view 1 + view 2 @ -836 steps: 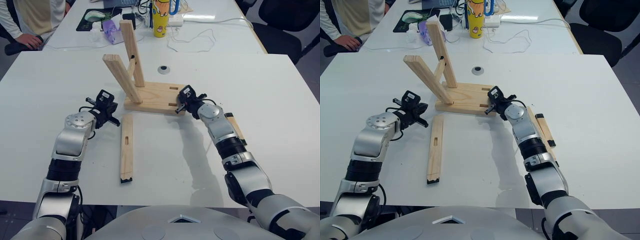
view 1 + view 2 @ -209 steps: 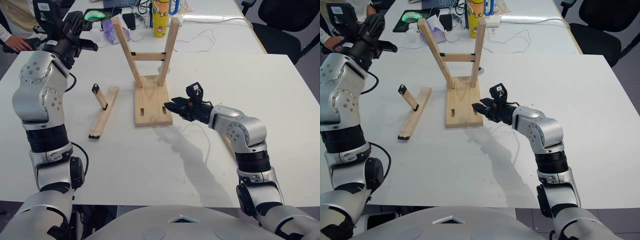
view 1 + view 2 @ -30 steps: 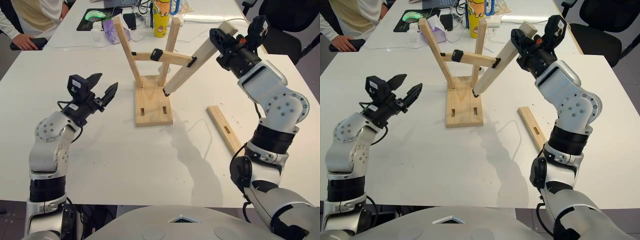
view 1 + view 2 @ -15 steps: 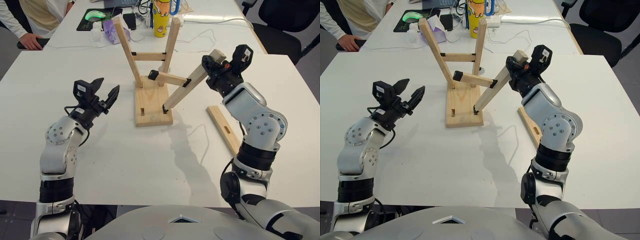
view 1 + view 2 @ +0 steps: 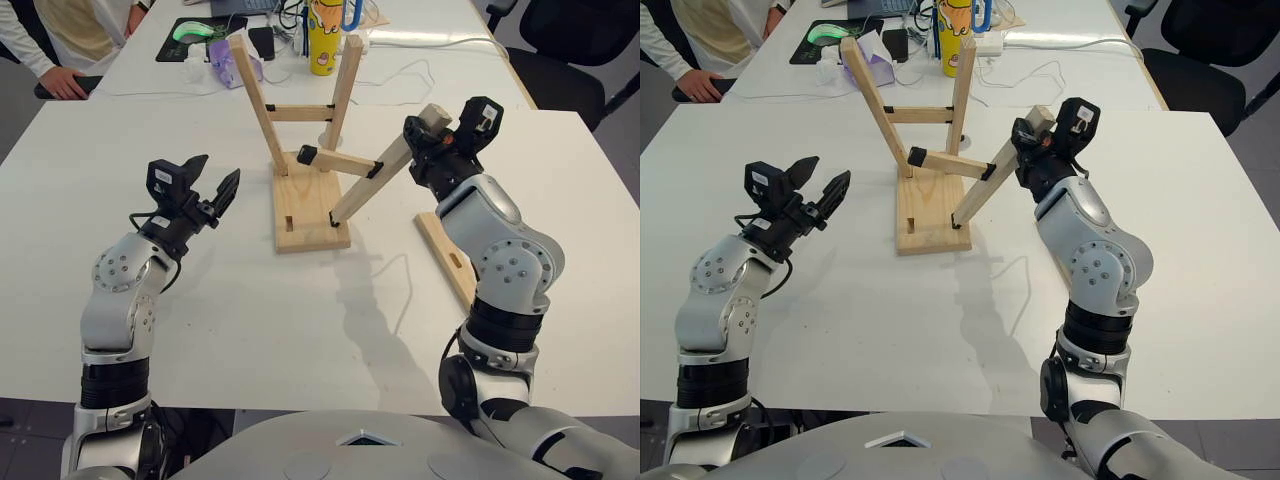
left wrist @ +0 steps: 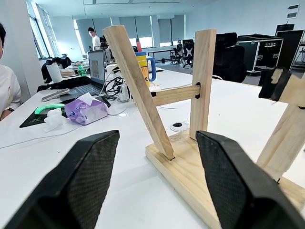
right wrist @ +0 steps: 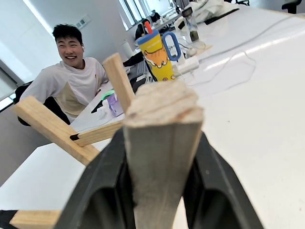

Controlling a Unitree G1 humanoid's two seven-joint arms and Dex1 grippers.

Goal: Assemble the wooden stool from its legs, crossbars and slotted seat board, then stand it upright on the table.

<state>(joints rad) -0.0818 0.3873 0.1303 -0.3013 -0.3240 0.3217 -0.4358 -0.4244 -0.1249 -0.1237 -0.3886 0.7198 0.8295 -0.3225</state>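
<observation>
The right pincer (image 5: pixel 428 138) has brought its pale wooden leg (image 5: pixel 375 176), with the short crossbar (image 5: pixel 336 160) attached, down from above the stool. The leg's foot now meets the flat slotted seat board (image 5: pixel 305 225). The left pincer (image 5: pixel 207 190) has dropped to hover beside the board.

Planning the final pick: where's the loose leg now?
Left eye view: the loose leg lies flat on the table on the robot's right, apart from the seat board, roughly below the raised right end effector gripping the held leg.
</observation>
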